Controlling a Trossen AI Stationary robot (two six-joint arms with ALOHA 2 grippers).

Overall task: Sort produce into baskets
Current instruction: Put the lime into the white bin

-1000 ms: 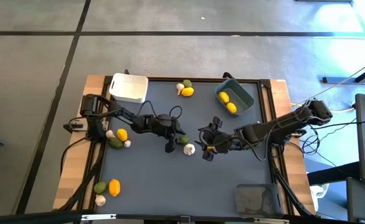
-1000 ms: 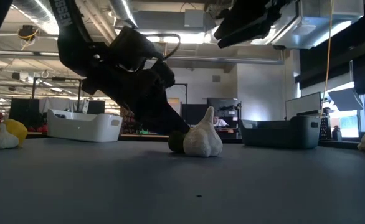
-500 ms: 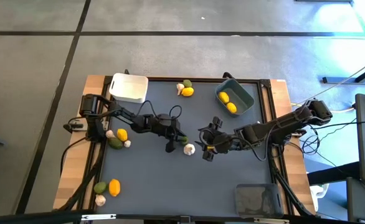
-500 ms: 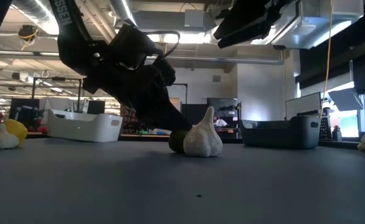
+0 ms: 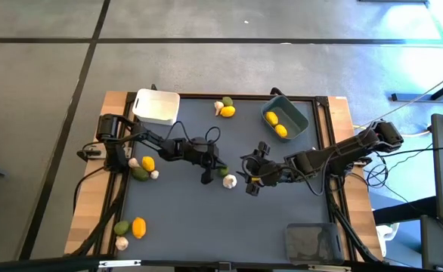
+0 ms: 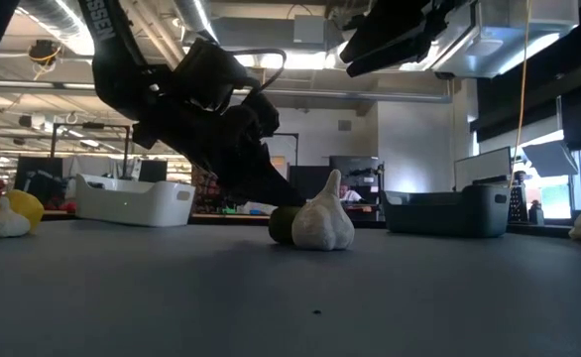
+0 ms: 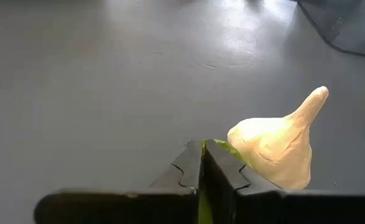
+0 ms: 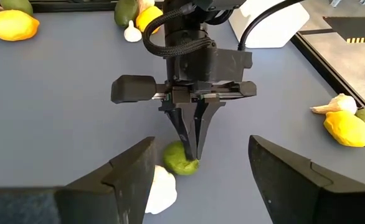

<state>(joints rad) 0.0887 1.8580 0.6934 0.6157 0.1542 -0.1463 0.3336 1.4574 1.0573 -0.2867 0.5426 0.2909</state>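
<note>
Green fruit (image 8: 181,160) sits mid-tabletop (image 5: 184,219), touching the garlic bulb (image 8: 159,190) that lies just beside it on the right-arm side. Left gripper (image 8: 194,144) down over it, jaws fully closed with the tips pressed together on top of the fruit rather than around it, so no grasp; looks like a pinch that slid off the rounded skin, likely because the bulb crowds one side. Right gripper (image 8: 201,171) hovers near the same fruit, jaws wide and empty, waiting clear of the left arm. Blue-grey basket (image 5: 285,119) far from the fruit at the back edge, two lemons (image 5: 275,124) already inside; white basket (image 5: 157,106) at the back corner on the left-arm side, clear basket (image 5: 311,240) near the front edge. Versus a second ago: left jaws then stood apart, now shut; fruit and bulb unmoved, right arm unchanged.
</note>
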